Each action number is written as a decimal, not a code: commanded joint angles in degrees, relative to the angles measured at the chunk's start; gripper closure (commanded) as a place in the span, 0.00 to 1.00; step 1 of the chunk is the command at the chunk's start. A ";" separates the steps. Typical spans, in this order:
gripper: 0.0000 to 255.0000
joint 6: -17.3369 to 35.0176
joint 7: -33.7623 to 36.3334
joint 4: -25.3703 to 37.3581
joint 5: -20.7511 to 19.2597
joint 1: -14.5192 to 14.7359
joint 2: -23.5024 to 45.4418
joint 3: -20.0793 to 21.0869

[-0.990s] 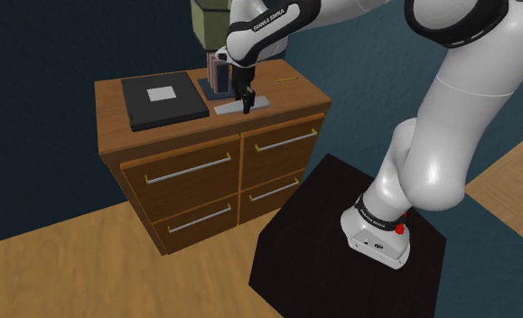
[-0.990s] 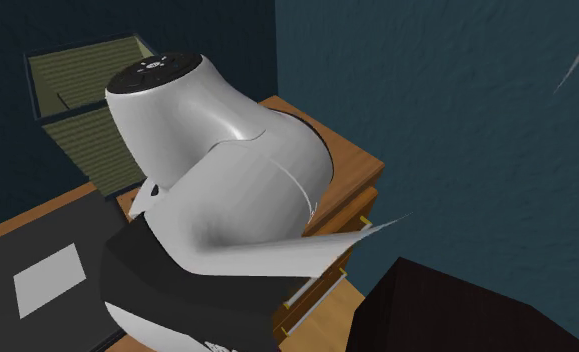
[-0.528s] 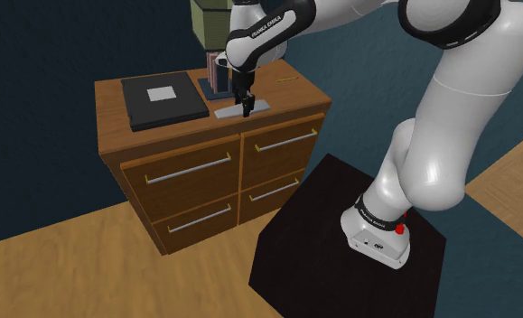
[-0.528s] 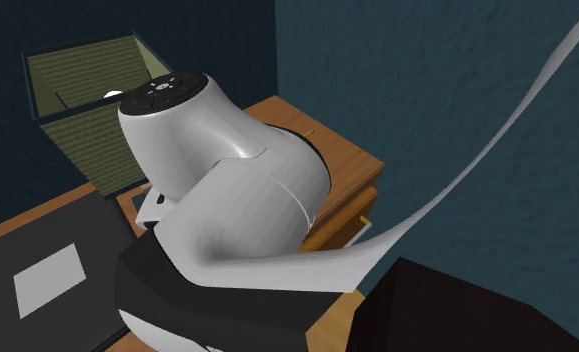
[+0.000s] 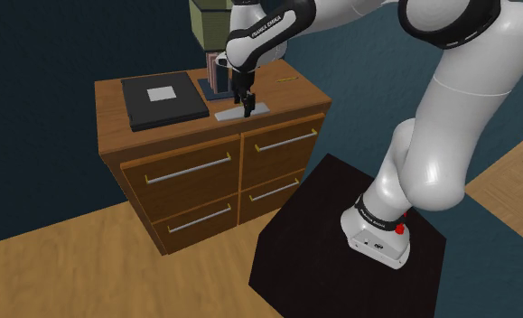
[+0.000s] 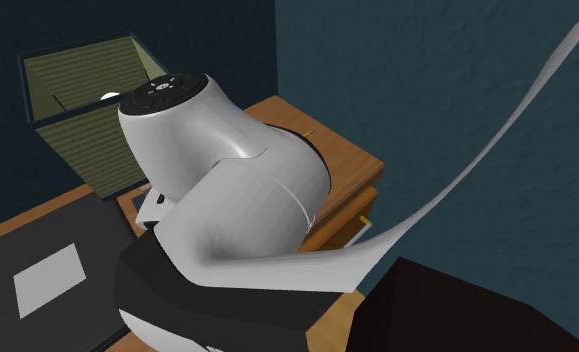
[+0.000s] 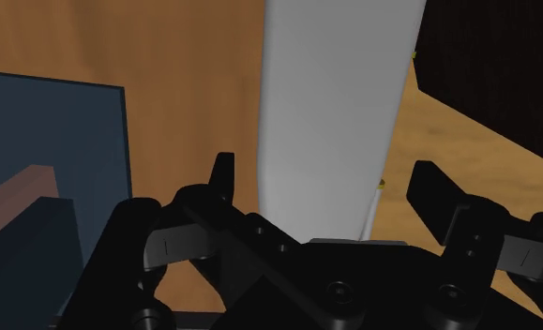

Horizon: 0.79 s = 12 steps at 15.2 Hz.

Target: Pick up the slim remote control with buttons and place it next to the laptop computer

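Shoulder view first: a brown wooden dresser with four metal-handled drawers [image 5: 291, 95] carries a closed, flat black laptop computer [image 5: 164, 101] toward the view's left. The slim pale grey slab of a remote control [image 5: 261, 105] lies flat near the front edge, apart from the laptop. The white arm reaches over from the black box stand [image 5: 331, 244], and its all-black two-finger gripper [image 5: 247, 109] points down onto the middle of the remote. A dark blue base with a brownish upright piece [image 5: 219, 81] stands just behind the remote. In the second exterior view a large white arm link [image 6: 227, 190] blocks most of the dresser top. The laptop's dark lid with its pale grey patch [image 6: 47, 280] shows at the lower left, and bare wood shows toward the right. In the wrist view the gripper [image 7: 326, 175] has its black fingers [image 7: 224, 178] spread wide, one on each side of the remote's long pale body [image 7: 330, 103]. A visible gap remains on both sides, so nothing is clasped. As a judgement, the reach and alignment look done. What is left is the closing of the fingers, the lift, the carry across the dresser top and the setting-down beside the laptop. The remote has not left its resting place.
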 commanded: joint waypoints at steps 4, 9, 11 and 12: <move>0.00 -5.27 1.31 2.32 -1.90 0.44 -3.27 -0.38; 0.00 -6.67 1.60 3.04 -2.32 0.51 -4.03 -0.41; 0.00 -6.67 1.60 3.04 -2.32 0.51 -4.03 -0.40; 0.00 -6.67 1.60 3.04 -2.32 0.51 -4.03 -0.40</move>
